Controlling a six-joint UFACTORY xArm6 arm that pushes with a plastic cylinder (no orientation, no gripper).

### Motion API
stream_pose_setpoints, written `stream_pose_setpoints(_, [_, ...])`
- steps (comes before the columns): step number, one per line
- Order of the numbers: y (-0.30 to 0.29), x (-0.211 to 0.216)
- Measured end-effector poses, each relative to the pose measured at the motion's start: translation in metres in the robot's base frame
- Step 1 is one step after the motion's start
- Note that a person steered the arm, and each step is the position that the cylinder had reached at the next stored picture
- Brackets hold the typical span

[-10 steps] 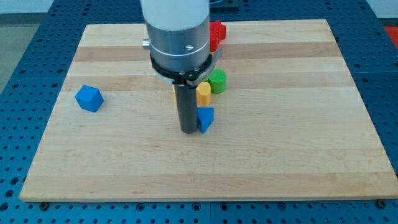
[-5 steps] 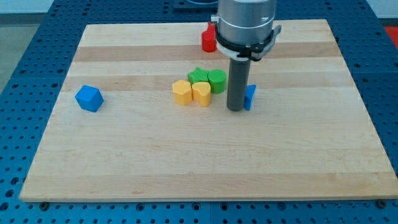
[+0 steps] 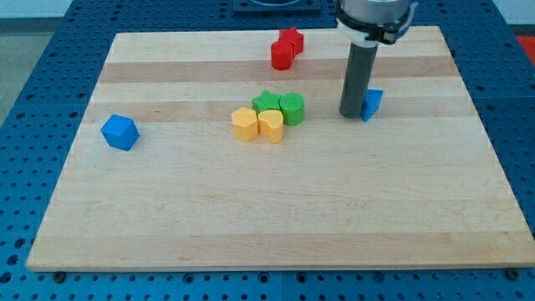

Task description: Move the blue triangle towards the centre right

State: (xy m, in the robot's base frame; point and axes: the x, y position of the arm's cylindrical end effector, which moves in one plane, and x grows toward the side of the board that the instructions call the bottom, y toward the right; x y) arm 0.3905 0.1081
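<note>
On the pale wooden table (image 3: 401,201), toward the view's upper right, my tip (image 3: 352,114) stands touching the left side of the small blue triangle block (image 3: 372,103), which lies right of the middle and somewhat above the table's mid-height. The straight dark rod (image 3: 359,79) rises from there to a grey metal collar (image 3: 374,17) at the view's top edge. This arm carries no fingers, so nothing is clenched or released; the rod only presses sideways against the blue triangle block.

Left of the tip, near the table's centre, sits a tight cluster of four blocks: a green block of unclear shape (image 3: 266,102) and a green round block (image 3: 292,109) side by side behind, a yellow hexagonal block (image 3: 244,124) and a yellow heart-like block (image 3: 271,124) in front, all touching or nearly so. The cluster is apart from the tip and the triangle.

Near the view's top, left of the rod, two red blocks stand together, a red rounded block (image 3: 282,56) just in front of a red star-like block (image 3: 292,39). Far off at the view's left lies a blue chunky angular block (image 3: 119,132), alone.

Around the table runs a blue perforated surface (image 3: 33,109). No brand, label or writing can be read anywhere.
</note>
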Motion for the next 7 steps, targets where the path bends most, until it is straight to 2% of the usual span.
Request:
stream_pose_setpoints(3, [0.008,-0.035])
stream_pose_setpoints(7, [0.036,-0.004])
